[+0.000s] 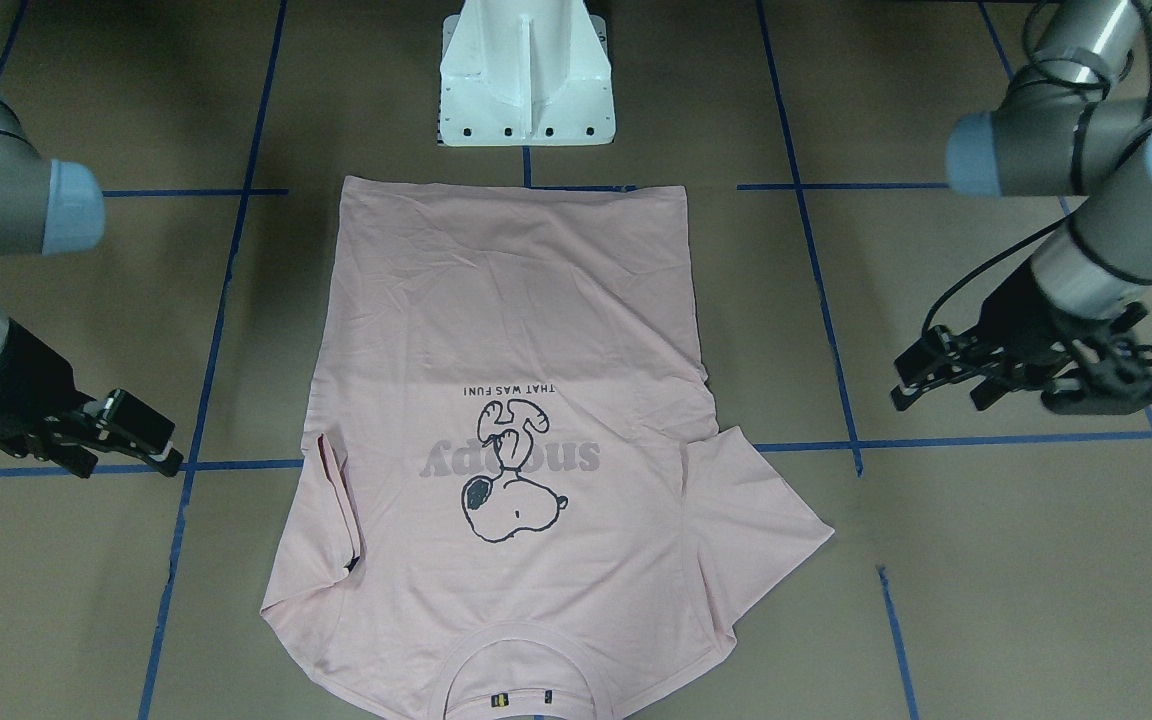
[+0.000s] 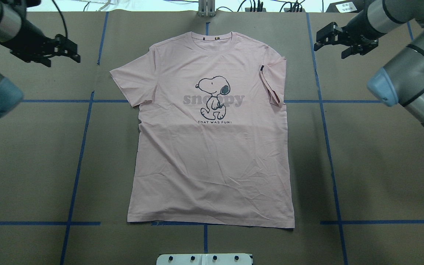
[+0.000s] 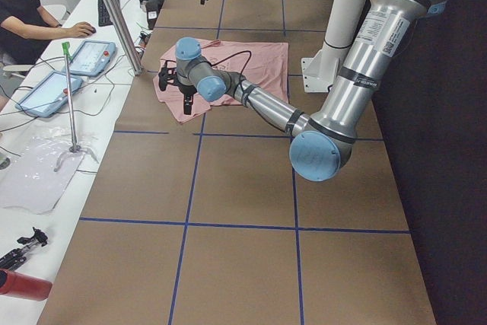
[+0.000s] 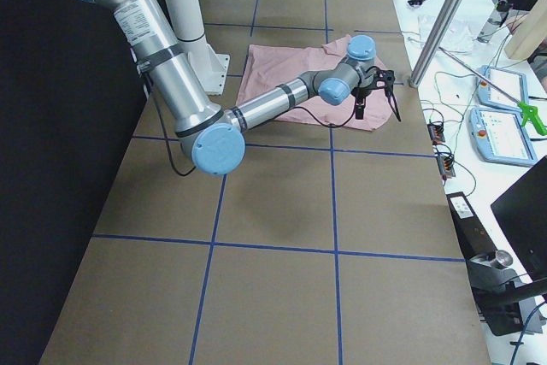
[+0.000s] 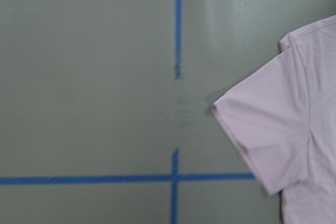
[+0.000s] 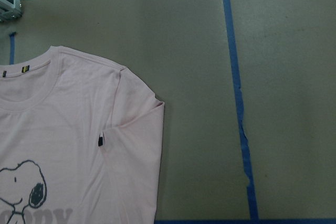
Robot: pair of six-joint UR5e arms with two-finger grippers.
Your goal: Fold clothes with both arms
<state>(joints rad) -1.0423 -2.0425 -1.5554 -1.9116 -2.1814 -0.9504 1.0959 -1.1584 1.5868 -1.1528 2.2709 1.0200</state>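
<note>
The pale pink T-shirt (image 2: 212, 147) lies flat on the brown table, Snoopy print up, collar (image 2: 217, 36) at the far edge. The sleeve on my left (image 2: 131, 81) is spread out and also shows in the left wrist view (image 5: 273, 135). The sleeve on my right (image 2: 272, 81) is folded in over the body, its dark tag (image 6: 100, 140) showing. My left gripper (image 2: 73, 51) hovers open and empty off the shirt's far left. My right gripper (image 2: 329, 49) hovers open and empty off its far right. Neither touches the shirt (image 1: 516, 420).
The white pedestal base (image 2: 204, 258) stands at the near edge by the hem. Blue tape lines (image 2: 83, 147) cross the table. In the exterior left view a metal pole (image 3: 114, 13) and a side table with tablets (image 3: 91, 55) and an operator (image 3: 23, 13) lie beyond the far edge.
</note>
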